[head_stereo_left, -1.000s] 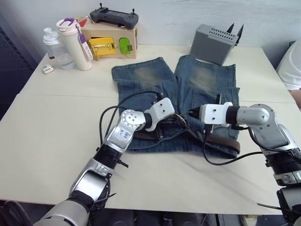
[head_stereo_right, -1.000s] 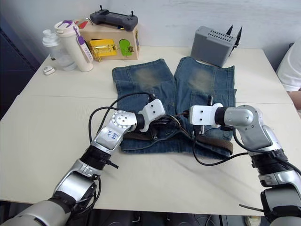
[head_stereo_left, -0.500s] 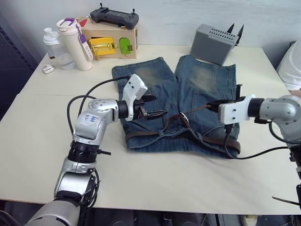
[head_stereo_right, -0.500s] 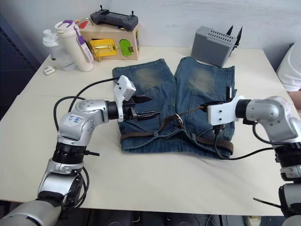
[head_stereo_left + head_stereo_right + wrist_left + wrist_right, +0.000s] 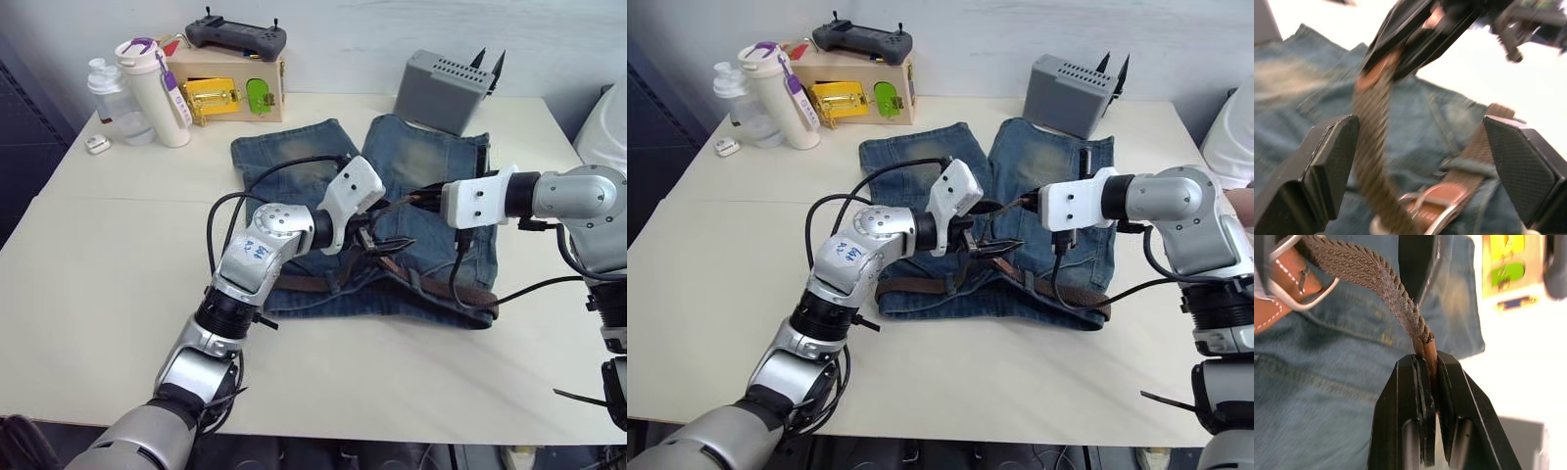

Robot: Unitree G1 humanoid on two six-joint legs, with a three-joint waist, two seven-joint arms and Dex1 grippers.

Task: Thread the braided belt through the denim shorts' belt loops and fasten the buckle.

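the table (image 5: 88,294) is pale and bare along its near edge. the denim shorts (image 5: 294,162) lie flat at mid-table, waistband toward the near edge and both faded legs pointing toward the far wall. the braided belt (image 5: 431,287) runs along the waistband under the belt loops (image 5: 336,285), its right-hand stretch lying exposed on the denim; from the middle of the waistband its free end rises off the cloth toward the right gripper.

the left gripper (image 5: 384,233) hovers over the centre of the waistband with its two black fingers (image 5: 1327,161) spread wide and holding nothing; in the left wrist view the raised belt strand passes between them without touching either, and the buckle (image 5: 1435,208), a silver frame on a tan leather tab, lies on the denim just below. the right gripper (image 5: 416,199) reaches in from the right above the right leg of the shorts, its fingers (image 5: 1449,396) pressed together on the tan tip of the belt, so the woven strand curves slackly from them down through the buckle (image 5: 1300,286).

toward the far edge, a grey box (image 5: 443,93) stands beyond the right leg. at the far left are a white tumbler (image 5: 155,93) with a purple loop, a clear bottle (image 5: 110,95) beside it, a small white object (image 5: 95,144) on the table nearer the edge, and a tan cardboard box (image 5: 230,83) with yellow and green fittings on its front. a dark handheld controller (image 5: 235,35) rests on top of that box.
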